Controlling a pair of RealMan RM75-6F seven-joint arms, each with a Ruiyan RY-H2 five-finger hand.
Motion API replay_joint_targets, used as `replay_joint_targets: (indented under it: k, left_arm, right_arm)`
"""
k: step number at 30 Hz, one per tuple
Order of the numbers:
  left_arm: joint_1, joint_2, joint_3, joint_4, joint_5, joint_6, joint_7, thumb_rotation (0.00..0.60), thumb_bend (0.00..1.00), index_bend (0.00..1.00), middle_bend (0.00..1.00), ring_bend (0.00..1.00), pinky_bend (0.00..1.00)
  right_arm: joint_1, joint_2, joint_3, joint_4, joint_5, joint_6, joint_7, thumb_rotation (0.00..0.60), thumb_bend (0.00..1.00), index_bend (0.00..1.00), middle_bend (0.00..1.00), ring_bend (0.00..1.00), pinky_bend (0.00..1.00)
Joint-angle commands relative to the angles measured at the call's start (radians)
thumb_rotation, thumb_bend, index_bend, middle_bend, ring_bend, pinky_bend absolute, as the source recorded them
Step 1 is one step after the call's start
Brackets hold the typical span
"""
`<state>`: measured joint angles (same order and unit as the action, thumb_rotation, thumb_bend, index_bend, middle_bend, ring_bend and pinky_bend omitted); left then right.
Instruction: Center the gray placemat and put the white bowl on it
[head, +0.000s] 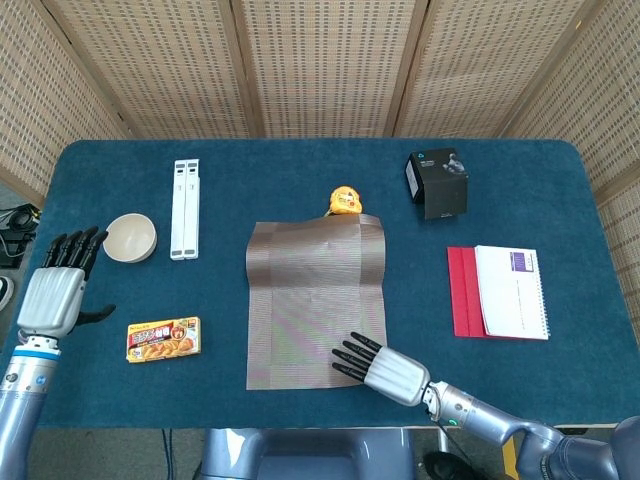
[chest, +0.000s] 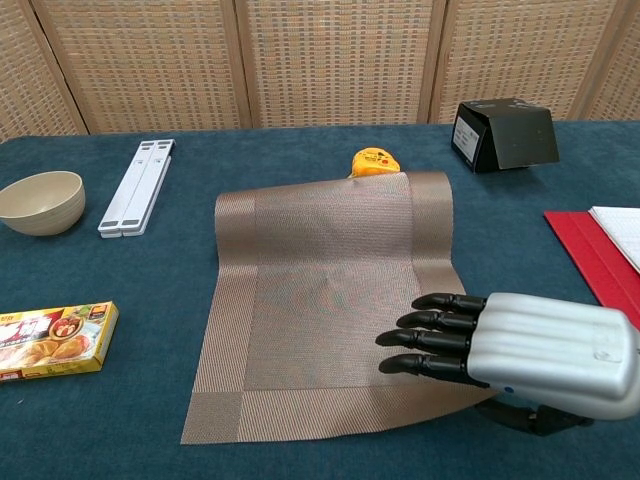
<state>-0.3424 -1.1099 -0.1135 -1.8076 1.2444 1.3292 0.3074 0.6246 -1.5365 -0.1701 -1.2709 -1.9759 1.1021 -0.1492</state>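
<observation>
From the head camera, your right hand (head: 385, 367) lies flat with its fingers (head: 352, 360) stretched out on the near right corner of the gray placemat (head: 314, 300), grasping nothing. The placemat sits mid-table (head: 300, 170), its far edge touching the yellow tape measure (head: 345, 200). The white bowl (head: 129, 237) stands at the far left, just beside the white folded stand (head: 185, 207). Your left hand (head: 55, 290) is near the bowl, fingers extended and apart, empty, not touching it. The curry box (head: 163, 339) lies beside that hand.

From the chest camera, your right hand (chest: 520, 350) presses fingertips (chest: 410, 343) on the placemat (chest: 320, 290). The bowl (chest: 38, 201) is far left; your left hand is out of frame. The black box (chest: 505, 134) stands at the far right.
</observation>
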Motion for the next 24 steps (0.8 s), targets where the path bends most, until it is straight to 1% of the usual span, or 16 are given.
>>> replay_joint_targets:
  k: [1,3,6,8,10,16,19,21,24]
  left_arm:
    - [0.001,0.000,0.000,-0.001,0.002,-0.001,0.000,0.600,0.00,0.00,0.00,0.00,0.00]
    - [0.002,0.001,0.000,-0.002,0.004,-0.001,-0.001,0.600,0.00,0.00,0.00,0.00,0.00]
    - [0.003,0.001,0.000,-0.003,0.007,-0.002,0.000,0.600,0.00,0.00,0.00,0.00,0.00]
    - [0.003,0.001,0.000,-0.003,0.008,-0.002,0.001,0.600,0.00,0.00,0.00,0.00,0.00]
    - [0.005,0.000,0.000,-0.004,0.011,-0.001,0.001,0.600,0.00,0.00,0.00,0.00,0.00]
    - [0.007,0.001,0.000,-0.004,0.015,-0.002,0.001,0.600,0.00,0.00,0.00,0.00,0.00]
    - [0.007,0.000,0.000,-0.003,0.016,-0.003,0.001,0.600,0.00,0.00,0.00,0.00,0.00]
    - [0.007,0.000,0.000,-0.002,0.016,-0.006,0.002,0.600,0.00,0.00,0.00,0.00,0.00]
    - [0.006,-0.002,-0.001,-0.002,0.015,-0.009,0.005,0.600,0.00,0.00,0.00,0.00,0.00]
  right_arm:
    - [-0.001,-0.004,-0.005,0.009,0.003,0.004,-0.001,0.600,0.72,0.05,0.00,0.00,0.00]
    - [-0.001,-0.007,-0.007,0.014,0.004,0.008,0.002,0.600,0.72,0.06,0.00,0.00,0.00]
    - [-0.002,-0.012,-0.010,0.024,0.003,0.020,0.007,0.600,0.73,0.13,0.00,0.00,0.00]
    - [-0.001,-0.015,-0.011,0.030,0.002,0.027,0.010,0.600,0.73,0.20,0.00,0.00,0.00]
    - [-0.001,-0.018,-0.012,0.038,0.003,0.033,0.014,0.600,0.74,0.29,0.00,0.00,0.00]
    - [0.003,-0.023,-0.019,0.060,0.005,0.041,0.030,0.600,0.77,0.47,0.00,0.00,0.00]
    - [0.004,-0.029,-0.025,0.076,-0.004,0.062,0.048,0.600,0.78,0.59,0.00,0.00,0.00]
    - [0.005,-0.033,-0.032,0.090,-0.019,0.083,0.059,0.600,0.78,0.63,0.00,0.00,0.00]
    - [0.006,-0.037,-0.044,0.111,-0.042,0.115,0.072,0.600,0.77,0.64,0.00,0.00,0.00]
